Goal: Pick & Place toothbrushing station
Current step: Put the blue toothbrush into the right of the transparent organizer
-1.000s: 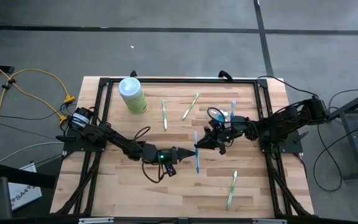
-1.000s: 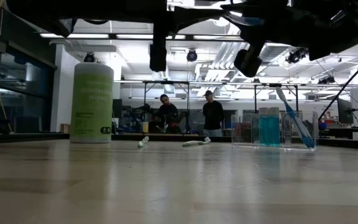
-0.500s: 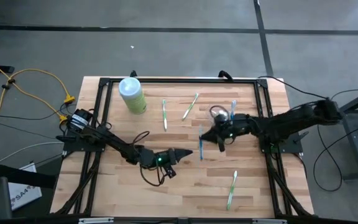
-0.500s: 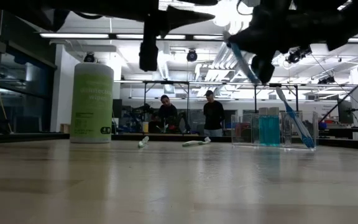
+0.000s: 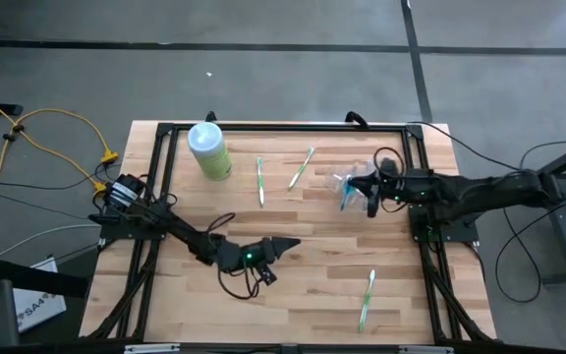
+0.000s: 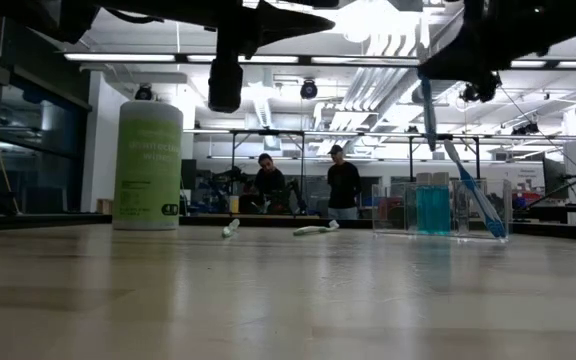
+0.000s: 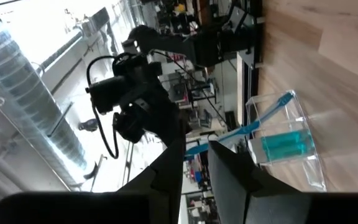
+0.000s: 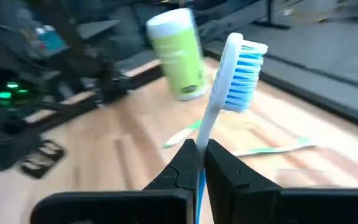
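The toothbrushing station [image 6: 438, 207] is a clear holder with blue liquid, standing on the table's right half, also in the left wrist view [image 7: 288, 146]. A blue toothbrush [image 6: 476, 200] leans in it, head up. My right gripper [image 5: 369, 192] hovers over it, shut on another blue-and-white toothbrush [image 8: 229, 74]. My left gripper [image 5: 291, 243] stands open and level near the table's middle with nothing between its fingers [image 7: 229, 171]. My right gripper pinches the toothbrush's handle [image 8: 199, 158] between its two fingers, well below the bristled head [image 8: 246, 62]. The brush juts out past the fingertips. It is lifted clear of the table, above the holder.
A pale-green bottle with a white cap [image 5: 209, 149] stands at the far left. Two green toothbrushes [image 5: 260, 180] [image 5: 301, 167] lie at the far middle and one more [image 5: 367, 300] near the front right. A black frame [image 5: 283, 128] borders the table. People stand in the room behind.
My right gripper has drawn back from my left gripper toward the table's right and far side, rising and rolling, carrying the blue toothbrush with it to above the holder. My left gripper has stayed open and swung slightly.
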Motion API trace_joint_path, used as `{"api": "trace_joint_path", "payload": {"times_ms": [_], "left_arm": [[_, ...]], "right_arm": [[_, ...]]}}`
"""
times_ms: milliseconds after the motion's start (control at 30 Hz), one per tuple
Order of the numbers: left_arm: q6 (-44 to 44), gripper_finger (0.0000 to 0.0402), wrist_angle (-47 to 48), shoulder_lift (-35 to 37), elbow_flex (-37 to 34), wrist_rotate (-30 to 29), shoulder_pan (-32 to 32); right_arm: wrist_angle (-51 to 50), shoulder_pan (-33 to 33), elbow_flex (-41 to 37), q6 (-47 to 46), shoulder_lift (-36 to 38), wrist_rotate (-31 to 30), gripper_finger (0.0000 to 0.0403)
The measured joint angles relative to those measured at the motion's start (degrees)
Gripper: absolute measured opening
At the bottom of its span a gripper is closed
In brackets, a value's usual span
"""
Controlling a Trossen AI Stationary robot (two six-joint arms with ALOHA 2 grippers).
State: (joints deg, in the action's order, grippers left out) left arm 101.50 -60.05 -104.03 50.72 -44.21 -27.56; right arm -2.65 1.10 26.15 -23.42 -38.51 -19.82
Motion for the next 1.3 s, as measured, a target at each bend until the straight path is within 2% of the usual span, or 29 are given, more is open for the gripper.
{"api": "trace_joint_path", "payload": {"times_ms": [167,300,567,933,1067,1300], "left_arm": [[-0.38,0.0070,0.00,0.00,0.00,-0.96,-0.54],[-4.00,0.0070,0.00,0.00,0.00,-0.96,-0.52],[-4.49,0.0070,0.07,0.00,0.00,-0.95,-0.52],[-4.70,0.0070,0.09,0.02,0.00,-0.91,-0.50],[-4.70,0.0070,0.09,0.02,0.00,-0.89,-0.50],[-4.68,0.0070,0.09,0.02,0.00,-0.87,-0.50]], "right_arm": [[-6.11,1.26,0.01,1.67,3.03,-6.45,0.0005],[-10.92,2.04,0.00,1.88,4.04,-11.74,0.0005],[-12.98,2.67,0.00,4.34,4.30,-18.97,0.0005],[-20.84,2.67,-0.29,-0.81,4.32,-21.00,0.0005],[-19.44,2.67,-3.22,-2.50,4.24,-20.71,0.0005],[-9.90,2.67,-10.58,-3.60,4.25,-20.12,0.0005]]}}
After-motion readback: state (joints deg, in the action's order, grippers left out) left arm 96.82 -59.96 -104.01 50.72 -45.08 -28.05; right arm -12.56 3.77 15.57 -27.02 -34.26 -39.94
